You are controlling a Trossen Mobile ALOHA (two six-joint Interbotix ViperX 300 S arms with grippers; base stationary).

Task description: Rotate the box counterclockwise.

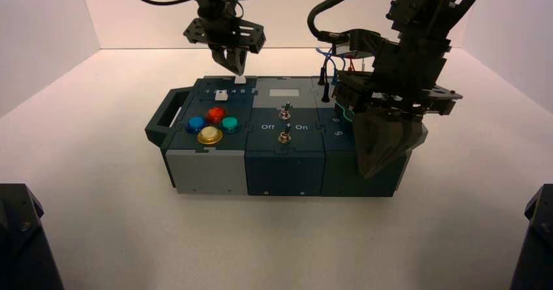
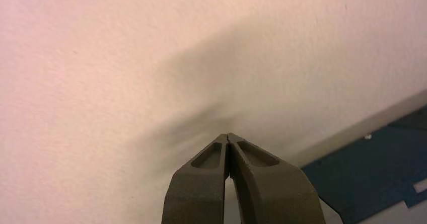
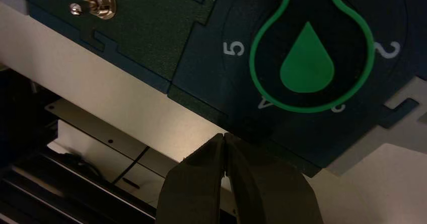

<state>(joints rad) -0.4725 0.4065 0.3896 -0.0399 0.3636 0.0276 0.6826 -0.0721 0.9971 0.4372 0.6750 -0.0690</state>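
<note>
On the pale tabletop (image 1: 117, 225) with pale walls (image 1: 39, 42) around it, my left gripper (image 1: 236, 68), pressed together, hovers at the box's far edge by a white slider cap (image 1: 240, 79), while my right gripper (image 1: 370, 173), also pressed together, is at its near right part. Only my right wrist view shows the green dial (image 3: 308, 63) plainly, its drop-shaped marker ringed by numerals. The teal-and-grey panel box (image 1: 284, 173) sits mid-table, its long side toward the camera, blue, red, yellow and green buttons at left.
</note>
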